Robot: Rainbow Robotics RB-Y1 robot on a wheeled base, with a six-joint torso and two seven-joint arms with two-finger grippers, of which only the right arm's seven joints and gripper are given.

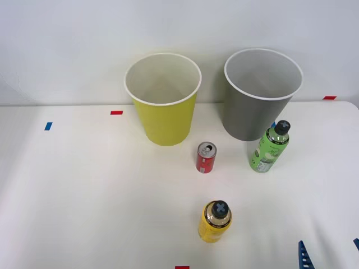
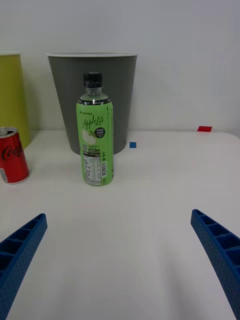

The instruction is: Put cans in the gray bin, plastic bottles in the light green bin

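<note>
open claw facing the green bottle, nothing sorted yet

the white table (image 1: 84, 190) takes most of the front view, with a plain white wall behind it and small red and blue tape marks (image 1: 116, 112) on the surface. at the back stand the two bins, upright and side by side: the lime bin (image 1: 164, 120) to the left, the gray bin (image 1: 247, 117) to the right. both look empty inside.

the green bottle (image 2: 95, 135) stands upright just in front of the gray bin. the red can (image 1: 206, 157) stands between the two bins, a little nearer to us. a yellow bottle (image 1: 215, 222) stands alone, closer to the robot.

the right gripper (image 2: 117, 250) is spread wide and holds nothing; it points at the green bottle.

risks, in my judgement: the bottle is tall and narrow, so one finger touching it first may tip it. it also stands near the gray bin, the wrong one for it, and the can is close to the path toward the lime bin.
</note>
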